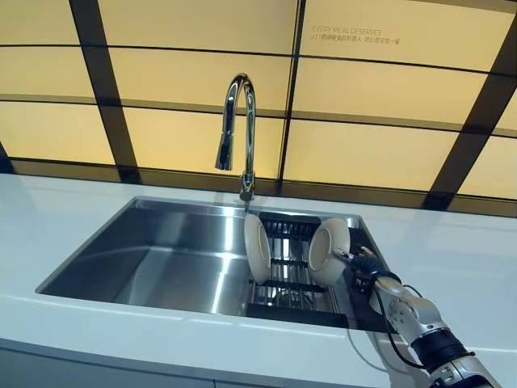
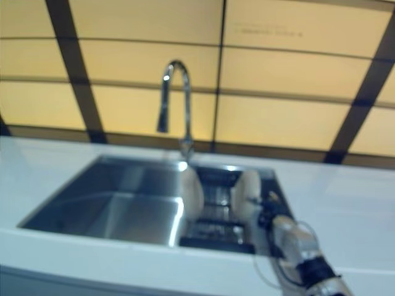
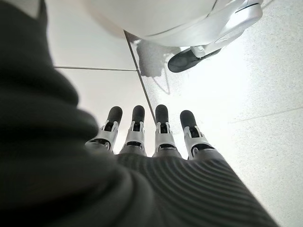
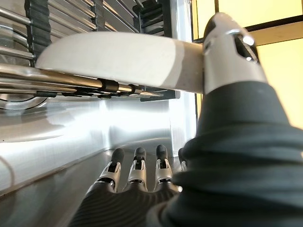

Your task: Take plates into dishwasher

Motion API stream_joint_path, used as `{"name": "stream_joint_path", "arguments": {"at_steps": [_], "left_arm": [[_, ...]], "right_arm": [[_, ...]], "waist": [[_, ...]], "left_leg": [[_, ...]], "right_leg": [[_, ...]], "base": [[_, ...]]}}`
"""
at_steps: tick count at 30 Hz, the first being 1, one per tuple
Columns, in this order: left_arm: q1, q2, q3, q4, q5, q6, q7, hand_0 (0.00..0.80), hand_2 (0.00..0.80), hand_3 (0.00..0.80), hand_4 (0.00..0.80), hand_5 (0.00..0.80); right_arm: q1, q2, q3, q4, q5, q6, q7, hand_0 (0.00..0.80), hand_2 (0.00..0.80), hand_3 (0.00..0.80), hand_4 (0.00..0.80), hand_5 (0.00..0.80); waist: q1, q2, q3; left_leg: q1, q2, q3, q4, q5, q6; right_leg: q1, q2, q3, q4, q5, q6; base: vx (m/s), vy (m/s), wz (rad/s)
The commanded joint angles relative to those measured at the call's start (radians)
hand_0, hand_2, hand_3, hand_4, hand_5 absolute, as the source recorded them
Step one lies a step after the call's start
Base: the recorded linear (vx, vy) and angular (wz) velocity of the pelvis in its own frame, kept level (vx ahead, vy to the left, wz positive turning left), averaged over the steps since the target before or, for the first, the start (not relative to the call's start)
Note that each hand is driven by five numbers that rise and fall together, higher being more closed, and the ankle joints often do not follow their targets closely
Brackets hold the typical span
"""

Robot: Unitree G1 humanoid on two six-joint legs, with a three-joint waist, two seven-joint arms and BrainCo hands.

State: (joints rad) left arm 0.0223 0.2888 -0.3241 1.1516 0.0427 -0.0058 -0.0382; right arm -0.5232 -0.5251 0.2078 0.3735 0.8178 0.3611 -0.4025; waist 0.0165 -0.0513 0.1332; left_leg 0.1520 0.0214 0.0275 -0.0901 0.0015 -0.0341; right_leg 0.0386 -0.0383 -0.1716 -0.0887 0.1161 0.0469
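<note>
Two white plates stand upright in a black dish rack (image 1: 292, 284) in the right part of a steel sink: a left plate (image 1: 257, 247) and a right plate (image 1: 329, 250). My right hand (image 1: 365, 268) reaches in from the lower right and is at the right plate's rim. In the right wrist view the thumb (image 4: 227, 52) rests against the plate (image 4: 118, 61), while the fingers (image 4: 137, 171) stay straight and apart from it below. My left hand (image 3: 147, 137) shows only in its wrist view, hanging over the floor with straight fingers, holding nothing.
The steel sink basin (image 1: 161, 250) is sunk into a white counter (image 1: 65, 218). A tall chrome faucet (image 1: 236, 121) rises behind the rack. A yellow panelled wall with dark bars stands behind the counter.
</note>
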Motion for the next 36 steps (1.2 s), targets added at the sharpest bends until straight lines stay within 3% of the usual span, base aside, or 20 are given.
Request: {"name": "stream_joint_path", "arguments": {"at_steps": [1,31,32,36], "left_arm": [[-0.057,0.020,-0.061,0.020,-0.021,-0.003,0.009,0.000,0.000,0.000,0.000,0.000],[-0.063,0.016,-0.066,0.018,-0.025,0.002,0.012,0.000,0.000,0.000,0.000,0.000],[-0.063,0.016,-0.065,0.017,-0.024,0.002,0.011,0.000,0.000,0.000,0.000,0.000],[-0.062,0.016,-0.065,0.019,-0.024,-0.001,0.012,0.000,0.000,0.000,0.000,0.000]], "right_arm": [[-0.148,0.011,-0.006,0.043,0.012,-0.040,-0.007,0.000,0.000,0.000,0.000,0.000],[-0.160,0.016,0.014,0.043,-0.034,-0.032,-0.002,0.000,0.000,0.000,0.000,0.000],[-0.161,0.017,0.015,0.044,-0.033,-0.032,-0.004,0.063,0.063,0.063,0.063,0.063],[-0.159,0.018,0.015,0.046,-0.042,-0.031,0.002,0.119,0.119,0.119,0.119,0.119]], "waist": [[0.031,-0.019,0.005],[0.035,-0.021,0.008],[0.035,-0.021,0.009],[0.036,-0.021,0.010]], "left_leg": [[-0.017,-0.059,0.074,0.003,-0.048,0.038],[-0.023,-0.060,0.072,0.005,-0.046,0.040],[-0.024,-0.060,0.071,0.006,-0.045,0.040],[-0.024,-0.061,0.072,0.006,-0.046,0.040]], "right_leg": [[0.070,0.009,0.022,0.010,-0.084,0.037],[0.067,0.010,0.021,0.009,-0.085,0.034],[0.067,0.010,0.021,0.009,-0.084,0.034],[0.067,0.010,0.020,0.009,-0.084,0.035]], "base": [[0.000,0.000,0.00],[0.000,0.000,0.00],[0.000,0.000,0.00],[0.000,0.000,0.00]]}}
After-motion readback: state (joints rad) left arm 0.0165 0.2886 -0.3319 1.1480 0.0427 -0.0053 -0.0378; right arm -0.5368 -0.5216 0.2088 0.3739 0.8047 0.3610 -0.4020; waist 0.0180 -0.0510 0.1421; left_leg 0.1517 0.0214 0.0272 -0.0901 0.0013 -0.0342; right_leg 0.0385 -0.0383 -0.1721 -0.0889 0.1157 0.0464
